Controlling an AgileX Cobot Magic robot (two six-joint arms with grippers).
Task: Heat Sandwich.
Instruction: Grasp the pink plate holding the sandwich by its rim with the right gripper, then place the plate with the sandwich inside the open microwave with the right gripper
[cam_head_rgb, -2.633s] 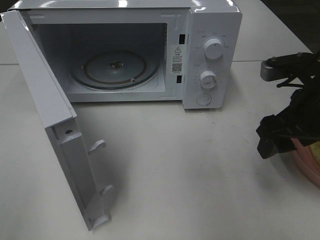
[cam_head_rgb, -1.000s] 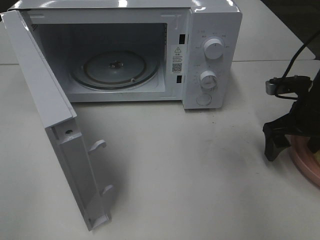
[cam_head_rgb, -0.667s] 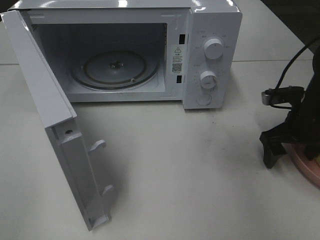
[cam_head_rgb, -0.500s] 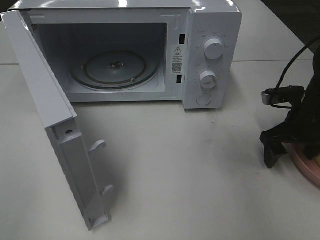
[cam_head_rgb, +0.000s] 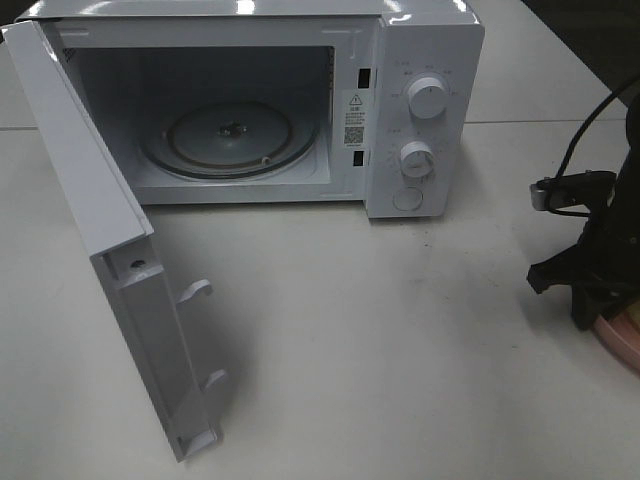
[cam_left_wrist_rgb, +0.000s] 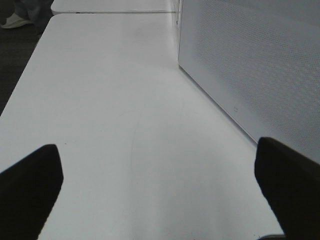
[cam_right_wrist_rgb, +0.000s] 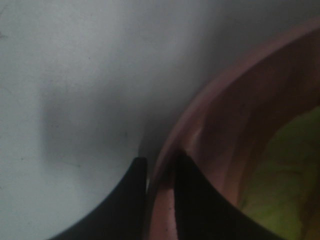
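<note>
Exterior high view: the microwave (cam_head_rgb: 250, 110) stands with its door (cam_head_rgb: 110, 260) swung wide and the glass turntable (cam_head_rgb: 228, 140) in the cavity. At the far right edge the right gripper (cam_head_rgb: 586, 312) reaches down to the pink plate (cam_head_rgb: 622, 335).

Left wrist view: the left gripper (cam_left_wrist_rgb: 160, 192) is spread wide above the table (cam_left_wrist_rgb: 115, 100).

Right wrist view: dark fingers (cam_right_wrist_rgb: 132, 200) pinch the plate's rim, one on each side. On the plate only a yellow-green patch shows, probably the sandwich (cam_right_wrist_rgb: 295, 185) filling. Its axis and heading cannot be told.

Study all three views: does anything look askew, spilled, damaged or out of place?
Nothing stands out. The microwave door hangs open, its turntable sits flat and bare, the table shows no spills, and the right gripper pinches the rim of the pink plate.
</note>
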